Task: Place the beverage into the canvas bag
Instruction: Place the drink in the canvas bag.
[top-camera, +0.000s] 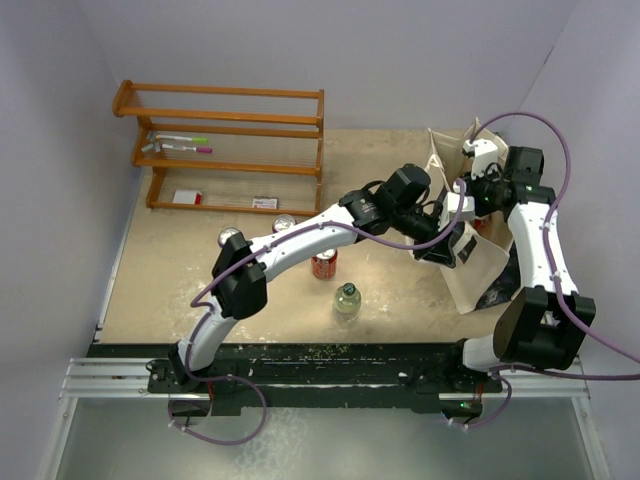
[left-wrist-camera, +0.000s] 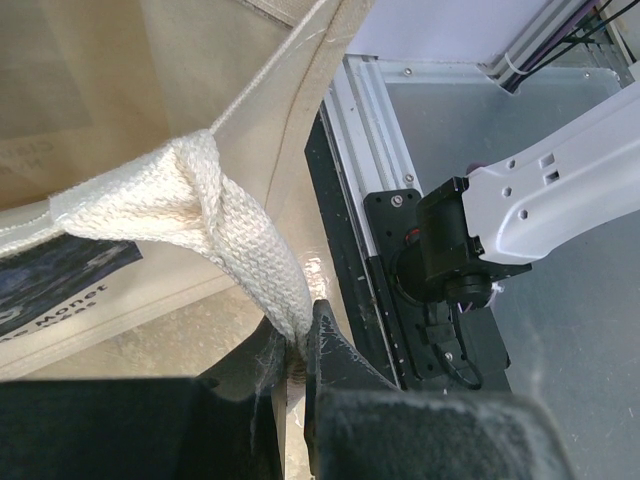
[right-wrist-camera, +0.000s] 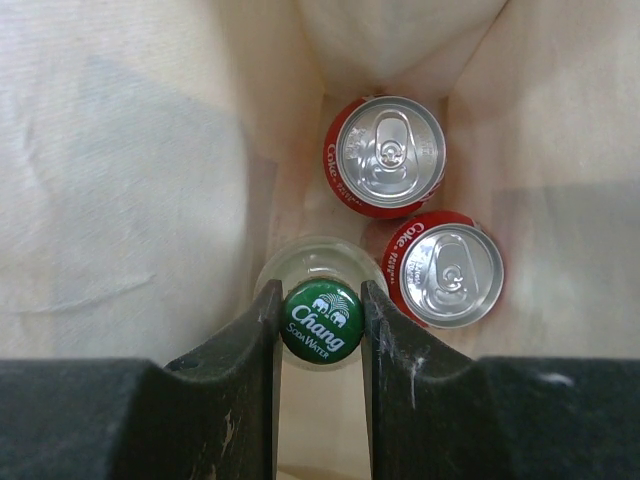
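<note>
Near the front of the worktop (top-camera: 190, 290) stands a green-capped bottle (top-camera: 346, 300), with a red can (top-camera: 324, 264) just beyond it. To the right stands the canvas bag (top-camera: 478, 278), its woven handle (left-wrist-camera: 230, 230) pinched tight in the left claw (left-wrist-camera: 295, 345). Inside the bag, the right claw (right-wrist-camera: 320, 325) is clamped on the green cap of the upright Chang soda water bottle (right-wrist-camera: 318, 258). A Coke can (right-wrist-camera: 390, 152) and a second Coke can (right-wrist-camera: 450, 268) stand just beyond. A wooden rack (top-camera: 225, 150) sits far left.

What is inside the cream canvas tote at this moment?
Two upright red cola cans, plus a green-capped clear bottle pinched in the right gripper. Whatever lies beneath them is covered.
</note>
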